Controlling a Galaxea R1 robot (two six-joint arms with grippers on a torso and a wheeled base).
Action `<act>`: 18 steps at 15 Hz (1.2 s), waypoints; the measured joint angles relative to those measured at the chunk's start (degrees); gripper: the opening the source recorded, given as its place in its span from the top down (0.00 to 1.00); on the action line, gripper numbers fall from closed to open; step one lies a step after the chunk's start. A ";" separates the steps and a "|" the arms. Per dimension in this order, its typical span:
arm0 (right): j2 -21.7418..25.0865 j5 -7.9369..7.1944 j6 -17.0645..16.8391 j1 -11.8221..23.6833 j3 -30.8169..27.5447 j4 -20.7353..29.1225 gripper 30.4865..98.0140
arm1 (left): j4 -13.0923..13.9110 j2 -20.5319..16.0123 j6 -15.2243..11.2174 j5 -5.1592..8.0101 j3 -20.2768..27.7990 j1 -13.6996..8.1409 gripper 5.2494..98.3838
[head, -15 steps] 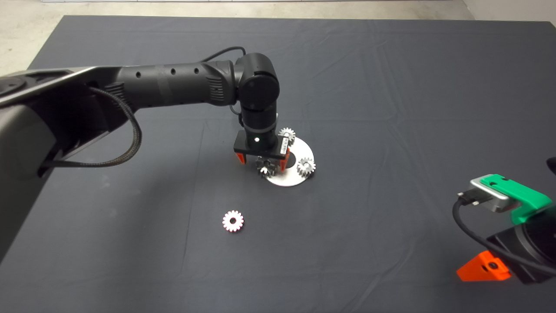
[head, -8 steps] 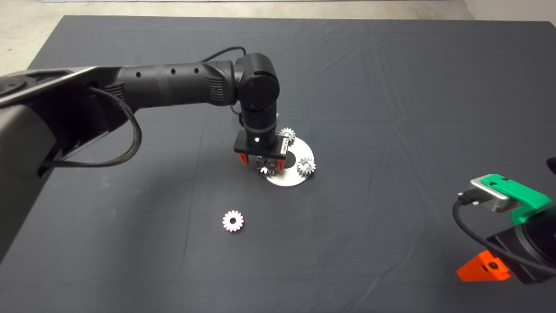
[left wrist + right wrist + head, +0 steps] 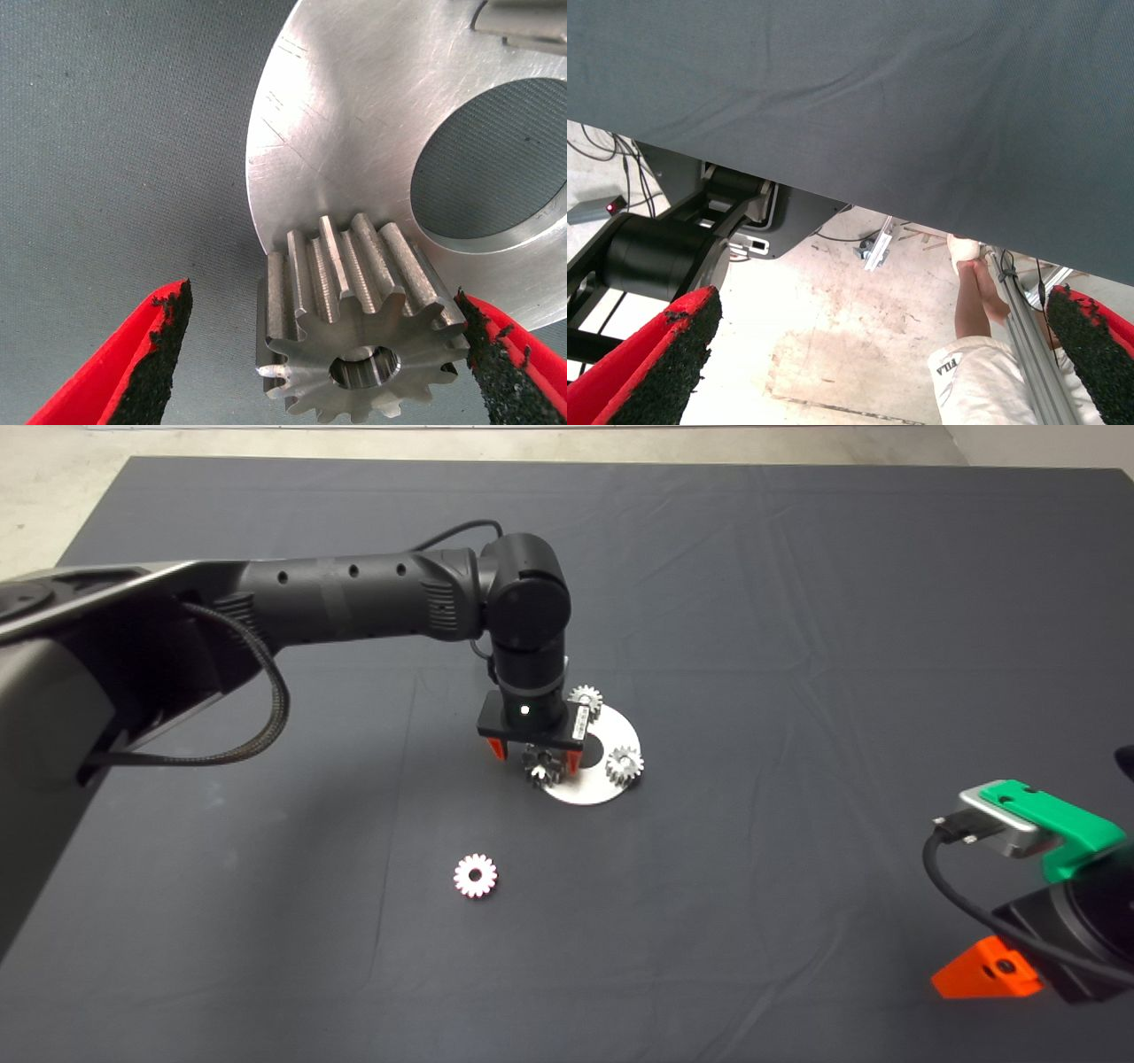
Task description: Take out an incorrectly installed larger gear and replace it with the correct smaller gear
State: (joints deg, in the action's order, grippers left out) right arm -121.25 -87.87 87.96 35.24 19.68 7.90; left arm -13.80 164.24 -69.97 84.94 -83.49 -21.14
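The larger gear, dark shiny steel, stands on the near left edge of a round silver plate. My left gripper hangs straight over it, open, with one finger on each side. In the left wrist view the gear sits between the pads: the right pad is at its teeth, the left pad stands a gap away. The smaller gear, pale-faced, lies flat on the mat nearer the front. My right gripper is parked at the lower right, open.
Two small silver gears stand on the plate, which has a round hole in its middle. The right wrist view shows the mat's edge, the robot's base and a person's leg on the floor.
My left gripper's fingers have drawn closer together around the larger gear. The gear, the plate and the right arm have not moved.
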 measured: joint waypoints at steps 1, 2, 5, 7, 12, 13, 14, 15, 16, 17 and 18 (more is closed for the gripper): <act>0.00 0.00 0.00 0.00 0.00 0.00 0.02 | 0.02 0.09 0.00 -0.07 0.00 0.00 0.26; 0.00 0.00 0.01 0.00 0.00 0.00 0.02 | 0.00 0.12 0.00 -0.13 0.00 0.00 0.26; 0.00 0.01 0.02 0.00 0.00 0.00 0.02 | 0.02 0.96 0.00 -0.30 0.01 0.00 0.31; 0.00 0.00 0.02 0.00 0.00 0.00 0.02 | 0.05 1.17 0.00 -0.54 0.01 0.00 0.31; 0.00 0.00 0.02 0.00 0.00 0.00 0.02 | 0.02 1.17 0.00 -0.49 0.01 0.00 0.40; 0.00 -0.02 0.02 0.00 0.00 0.00 0.02 | 0.02 1.16 0.00 -0.44 0.01 0.00 0.41; 0.00 0.00 0.02 0.00 0.00 0.00 0.02 | 0.05 1.17 0.00 -0.38 0.01 0.00 0.41; 0.00 0.00 0.02 0.01 0.00 0.00 0.02 | 0.02 1.17 0.00 -0.40 0.01 0.00 0.41; 0.00 0.00 0.02 0.01 0.00 0.00 0.02 | 0.02 1.16 0.00 -0.22 0.01 0.00 0.45; 0.00 0.00 0.02 0.01 0.00 0.00 0.02 | 0.02 1.16 0.00 -0.07 0.01 0.00 0.46; 0.00 0.00 0.02 0.00 0.00 0.00 0.02 | 0.02 1.16 0.00 -0.05 0.01 0.00 0.46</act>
State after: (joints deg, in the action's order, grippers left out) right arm -121.25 -87.87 87.98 35.24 19.68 7.90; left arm -13.78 165.40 -69.97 84.90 -83.48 -21.14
